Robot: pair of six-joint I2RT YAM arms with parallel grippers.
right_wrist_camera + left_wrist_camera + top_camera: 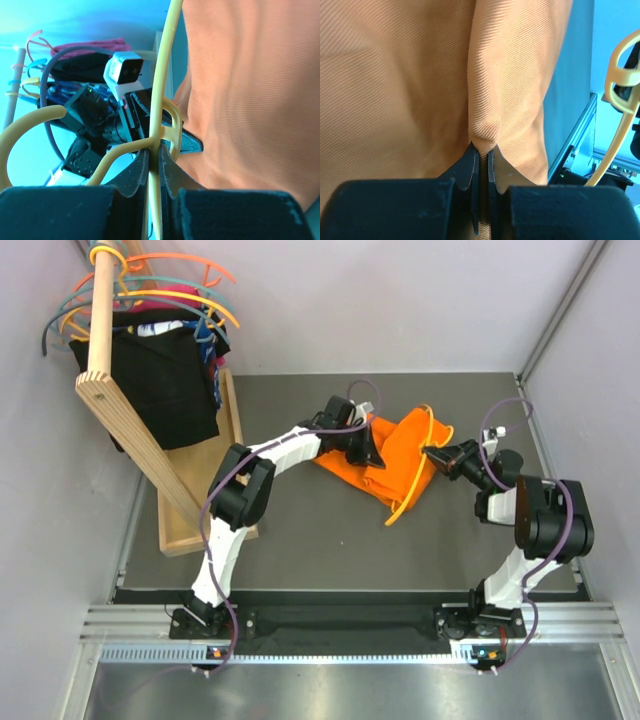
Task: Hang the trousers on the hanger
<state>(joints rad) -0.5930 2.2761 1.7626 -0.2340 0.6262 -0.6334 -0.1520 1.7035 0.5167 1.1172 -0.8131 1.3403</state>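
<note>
Jaws pinched tight: left jaws on trousers (510,75) fold; right jaws on hanger (159,100)

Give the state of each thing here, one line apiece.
trousers, bunched up, one fold pinched
hanger, clamped, with the trousers passing through it
left gripper, shut on the trousers
right gripper, shut on the hanger
black garment, hanging from the wooden pole

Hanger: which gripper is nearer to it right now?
Right. The right gripper is clamped on the hanger; the left gripper pinches the trousers, apart from the hanger.
</note>
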